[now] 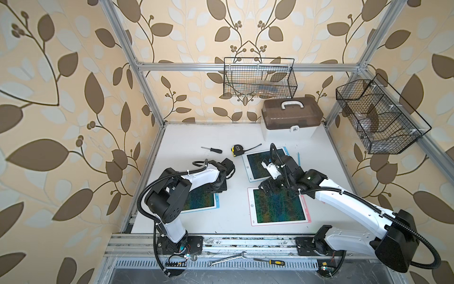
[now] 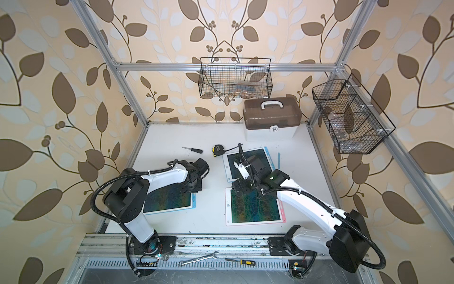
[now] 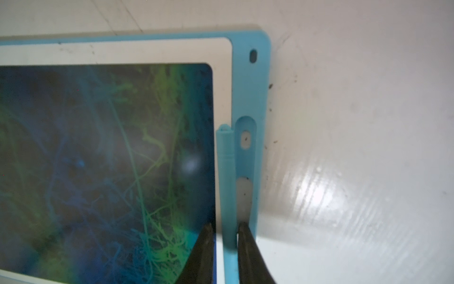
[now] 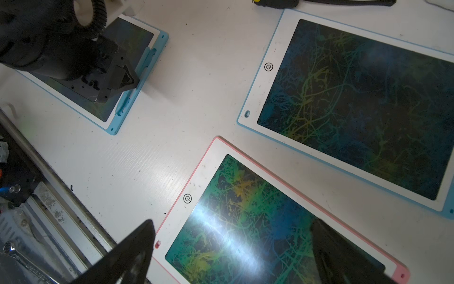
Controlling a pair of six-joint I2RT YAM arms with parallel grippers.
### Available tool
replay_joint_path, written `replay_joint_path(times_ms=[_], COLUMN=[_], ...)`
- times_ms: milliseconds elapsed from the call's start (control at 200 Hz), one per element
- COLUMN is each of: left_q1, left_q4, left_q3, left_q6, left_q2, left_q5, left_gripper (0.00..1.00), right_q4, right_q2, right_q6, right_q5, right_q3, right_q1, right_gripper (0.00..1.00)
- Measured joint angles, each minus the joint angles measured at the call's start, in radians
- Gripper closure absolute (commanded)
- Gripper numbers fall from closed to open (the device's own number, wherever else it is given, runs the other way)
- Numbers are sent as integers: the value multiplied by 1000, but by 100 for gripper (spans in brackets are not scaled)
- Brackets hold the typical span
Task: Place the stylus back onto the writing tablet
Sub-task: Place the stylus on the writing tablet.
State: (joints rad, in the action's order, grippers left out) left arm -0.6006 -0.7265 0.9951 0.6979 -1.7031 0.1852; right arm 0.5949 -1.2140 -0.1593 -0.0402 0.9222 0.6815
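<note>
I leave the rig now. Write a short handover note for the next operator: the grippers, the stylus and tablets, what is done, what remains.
Left gripper: jaws narrow, one on each side of the blue stylus; a firm grip cannot be confirmed.
Right gripper: open, empty, above the pink tablet.
Stylus: beside the empty slot in the blue tablet edge, not seated.
Done: stylus is at the tablet.
Left: press it into the slot, release. Another stylus lies on the table by the far tablet.
</note>
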Motion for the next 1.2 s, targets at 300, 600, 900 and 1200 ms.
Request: replay_joint_path(times_ms=[300, 600, 900, 1200], left_q1=[0, 0, 16, 61], left_q4=[6, 29, 45, 92], left_q3=[0, -2, -9, -55], left_q6=[0, 8, 9, 10], left_q2=[6, 38, 47, 79], left_q5=[-3, -26, -33, -96], left_gripper=[76, 74, 70, 65], right_q4=[0, 0, 0, 0], right_q2=[0, 0, -4, -4], right_q6=[0, 0, 0, 0], right_q5=[0, 0, 0, 0], right_q3=[0, 0, 0, 0], right_q1=[4, 6, 7, 7], right_gripper=[1, 2, 2, 1])
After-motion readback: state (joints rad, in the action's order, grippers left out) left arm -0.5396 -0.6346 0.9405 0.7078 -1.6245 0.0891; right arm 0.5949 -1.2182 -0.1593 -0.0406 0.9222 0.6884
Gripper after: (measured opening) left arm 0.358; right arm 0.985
